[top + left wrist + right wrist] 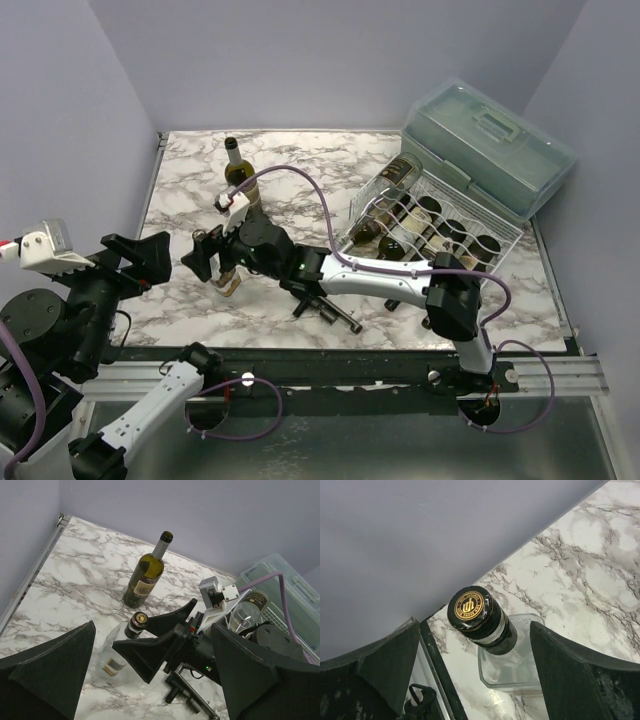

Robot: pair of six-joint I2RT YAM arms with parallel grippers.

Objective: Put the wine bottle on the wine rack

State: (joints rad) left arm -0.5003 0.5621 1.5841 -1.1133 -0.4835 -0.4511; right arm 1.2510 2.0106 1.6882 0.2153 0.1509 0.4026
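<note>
A clear square bottle with a black cap (475, 612) stands on the marble table (180, 190); it also shows in the left wrist view (122, 650) and the top view (229, 284). My right gripper (482, 672) is open, its fingers either side of the bottle's neck without touching it; it reaches in from the right in the top view (205, 258). A green wine bottle (238, 175) stands upright farther back (145, 577). The silver wire wine rack (500, 250) holds several bottles at the right. My left gripper (150, 685) is open and empty, left of the clear bottle (150, 262).
A translucent grey-green lidded plastic box (490, 145) sits behind the rack at the back right. A black bar-shaped tool (330, 310) lies on the table under my right arm, also seen in the left wrist view (192, 697). Walls close the back and the left side.
</note>
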